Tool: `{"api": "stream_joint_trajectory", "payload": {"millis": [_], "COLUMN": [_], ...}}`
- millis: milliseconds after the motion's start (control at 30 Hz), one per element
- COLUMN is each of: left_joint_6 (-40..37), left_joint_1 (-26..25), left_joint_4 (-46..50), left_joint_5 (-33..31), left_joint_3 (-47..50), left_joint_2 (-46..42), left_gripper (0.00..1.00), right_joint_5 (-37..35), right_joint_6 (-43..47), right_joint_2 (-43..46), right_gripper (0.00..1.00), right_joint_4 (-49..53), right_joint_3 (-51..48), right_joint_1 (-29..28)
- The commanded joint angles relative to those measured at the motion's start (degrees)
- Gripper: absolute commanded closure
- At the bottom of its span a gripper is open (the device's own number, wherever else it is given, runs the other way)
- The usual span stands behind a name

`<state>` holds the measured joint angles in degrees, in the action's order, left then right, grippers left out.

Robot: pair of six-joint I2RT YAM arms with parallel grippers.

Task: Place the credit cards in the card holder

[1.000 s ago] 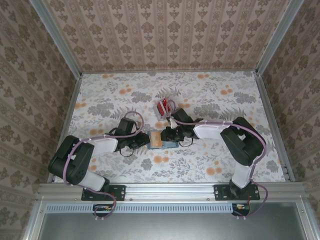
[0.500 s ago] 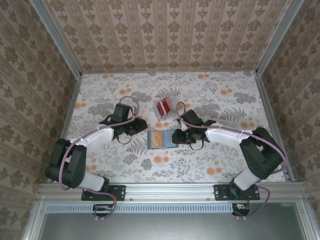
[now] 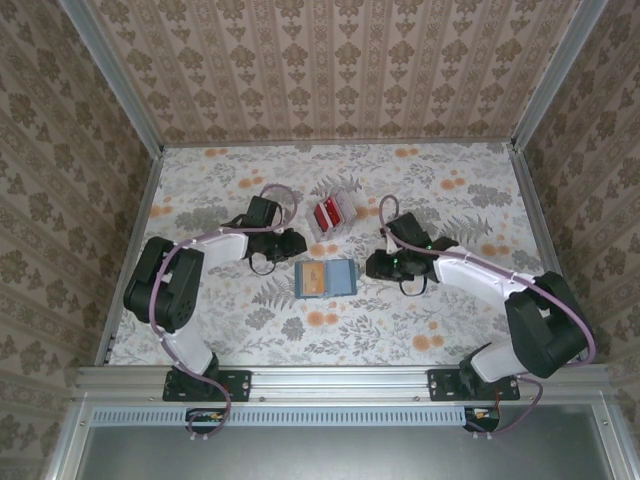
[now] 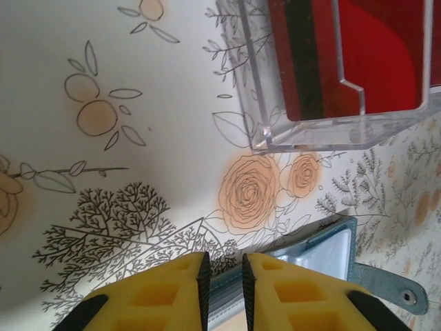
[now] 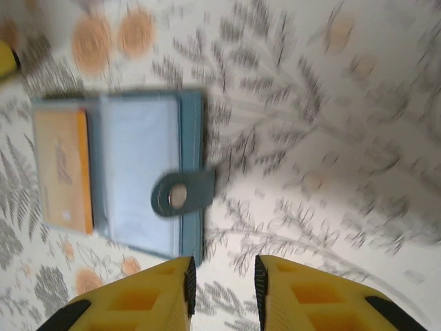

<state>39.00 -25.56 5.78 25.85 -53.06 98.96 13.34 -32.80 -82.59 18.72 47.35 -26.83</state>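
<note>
- The left gripper (image 3: 287, 243) has pulled back from the card holder's left edge, where it was a second ago. It has swung up the table (image 3: 200, 190) and now sits just beside the clear box (image 3: 331, 215) of credit cards (image 3: 326, 213). In the left wrist view its fingers (image 4: 172, 289) are almost closed, with only a thin slit between them and nothing held. The red credit cards (image 4: 358, 55) stand in the clear box (image 4: 331, 131) close ahead.
- The card holder (image 3: 325, 277) lies between the two arms, spread open and flat on the table, orange card to the left and blue pocket to the right. It rests on its own with neither gripper touching it. The opening step looks done, and no red card is in it yet.
- The right gripper (image 3: 377, 265) has let go of the holder's right edge and backed off to the right, leaving it near but apart. In the right wrist view the gripper (image 5: 222, 274) is parted a little and empty, with the card holder (image 5: 131, 172) and its snap tab (image 5: 182, 194) ahead.
- Judging by this, fetching a card comes next, and the left gripper is better placed for it.
</note>
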Motion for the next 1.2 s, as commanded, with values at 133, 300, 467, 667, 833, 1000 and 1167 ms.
{"api": "stream_joint_trajectory", "payload": {"millis": [133, 300, 467, 667, 833, 1000, 1167], "left_joint_6": [1.85, 2.05, 2.9, 1.55, -0.02, 0.83, 5.38], "left_joint_1": [-3.06, -4.21, -4.57, -5.02, -5.11, -6.6, -12.82], "left_joint_4": [-2.63, -2.45, -3.21, -1.71, -0.51, -0.47, -1.26], "left_joint_5": [1.07, 0.54, -0.02, -2.32, -2.24, -2.6, -4.53], "left_joint_3": [-1.81, -2.4, -1.09, 0.37, 1.71, 6.2, 11.82], "left_joint_2": [2.24, 3.43, 2.1, 1.58, 3.12, 0.62, -5.11], "left_gripper": [0.77, 0.77, 0.77, 0.77, 0.77, 0.77, 0.77], "right_joint_5": [3.33, 4.47, 6.92, 9.14, 8.86, 7.65, 6.61], "right_joint_6": [3.89, 7.02, 8.56, 6.7, 6.96, 7.65, 7.76], "right_joint_2": [-4.66, -12.18, -21.32, -19.27, -12.91, -6.31, -3.01], "right_gripper": [0.62, 0.58, 0.57, 0.57, 0.56, 0.56, 0.56], "right_joint_4": [1.1, 3.9, 7.54, 4.48, 4.52, 5.96, 5.49], "right_joint_3": [9.64, 20.06, 31.39, 28.14, 19.9, 12.77, 8.37], "right_joint_1": [6.56, 7.07, 8.12, 8.02, 7.97, 8.1, 8.61]}}
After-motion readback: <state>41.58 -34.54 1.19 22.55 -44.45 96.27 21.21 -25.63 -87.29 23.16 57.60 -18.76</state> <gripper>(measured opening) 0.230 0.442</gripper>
